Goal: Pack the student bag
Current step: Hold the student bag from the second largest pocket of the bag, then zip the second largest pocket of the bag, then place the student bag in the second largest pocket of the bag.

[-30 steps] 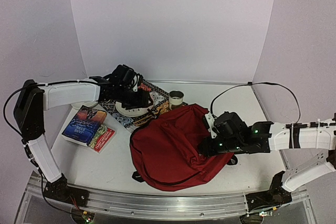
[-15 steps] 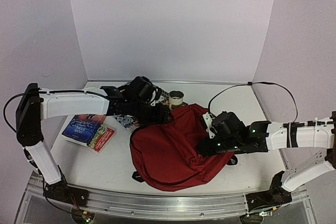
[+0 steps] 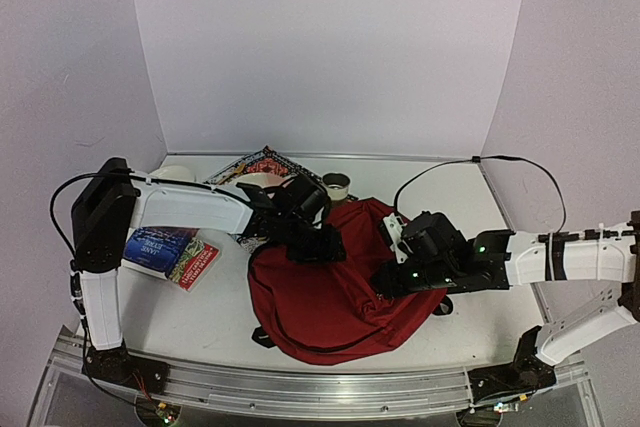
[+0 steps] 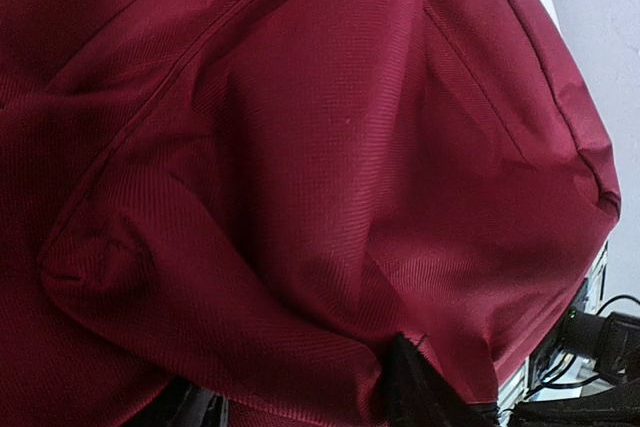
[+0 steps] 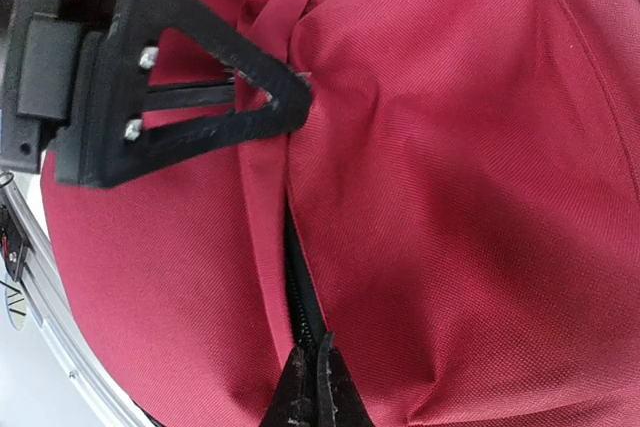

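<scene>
Your student bag (image 3: 320, 302) lies slumped in the middle of the tabletop (image 3: 200, 322), closer to the near edge than to the far wall, with its red cloth bunched up towards the far side. Your right claw (image 5: 308, 387) is pinched closed on the bag's right side, its two tips meeting right on the dark zip line (image 5: 298, 277). Judging by that hold, it is there to pin the edge or draw the zip so the mouth can open for packing.

Your left claw (image 3: 322, 245) sits at the bag's far-left shoulder, with one black finger at a raised fold of cloth. It is probably there to lift the other lip against the right claw's pull. You cannot tell whether that claw is open or closed on the fold. The right wrist view shows only one finger side-on, and the left wrist view is nearly all red cloth with two dark tips at the bottom edge.

No opening into the bag shows in any view, so how far it is unzipped is unclear. Left of the bag lie books (image 3: 168, 252). Beyond it are a roll (image 3: 336, 187) and a patterned sheet (image 3: 258, 160), partly hidden behind the left arm.
</scene>
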`<state>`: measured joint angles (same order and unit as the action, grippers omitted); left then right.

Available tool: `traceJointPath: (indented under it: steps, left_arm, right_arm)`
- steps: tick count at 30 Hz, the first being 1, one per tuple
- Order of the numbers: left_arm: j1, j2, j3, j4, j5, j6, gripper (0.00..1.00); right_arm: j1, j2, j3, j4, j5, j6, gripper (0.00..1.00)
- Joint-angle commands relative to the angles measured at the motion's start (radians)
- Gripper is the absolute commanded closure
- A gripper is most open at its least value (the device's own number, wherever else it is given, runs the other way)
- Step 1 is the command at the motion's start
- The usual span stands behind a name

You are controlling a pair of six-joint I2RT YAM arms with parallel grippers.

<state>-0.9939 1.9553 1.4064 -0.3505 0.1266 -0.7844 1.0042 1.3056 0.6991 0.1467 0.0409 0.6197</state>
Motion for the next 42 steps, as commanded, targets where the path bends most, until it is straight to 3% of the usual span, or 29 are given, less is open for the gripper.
traceJointPath:
  steps: [1,5,7,17,22,29,36,42]
  left_arm:
    - [0.001,0.026,0.078,0.014,-0.028,0.002,0.62]
    - [0.017,0.030,0.092,0.013,-0.059,0.004,0.93]
    - [0.034,0.022,0.089,0.013,-0.062,0.000,1.00]
    - [0.126,-0.026,0.053,0.041,-0.044,-0.028,1.00]
    - [0.099,-0.036,0.049,0.051,-0.020,-0.032,1.00]
    - [0.061,-0.141,-0.037,0.086,-0.033,-0.029,0.78]
    - [0.071,-0.334,-0.131,0.061,-0.164,0.048,0.48]
    - [0.146,-0.405,-0.225,0.023,-0.177,0.093,0.43]
  right_arm:
    - [0.005,-0.016,0.019,-0.005,-0.010,-0.012,1.00]
    - [0.005,-0.052,-0.022,-0.023,-0.008,0.014,1.00]
    - [0.005,-0.084,-0.056,-0.037,0.001,0.035,1.00]
    - [0.005,-0.204,-0.208,-0.110,0.031,0.147,1.00]
    - [0.004,-0.212,-0.191,-0.140,0.109,0.166,1.00]
    - [-0.006,-0.136,-0.045,-0.281,0.316,0.134,1.00]
    - [-0.058,-0.086,0.063,-0.352,0.378,0.079,0.99]
    - [-0.163,-0.093,0.105,-0.369,0.376,0.024,0.99]
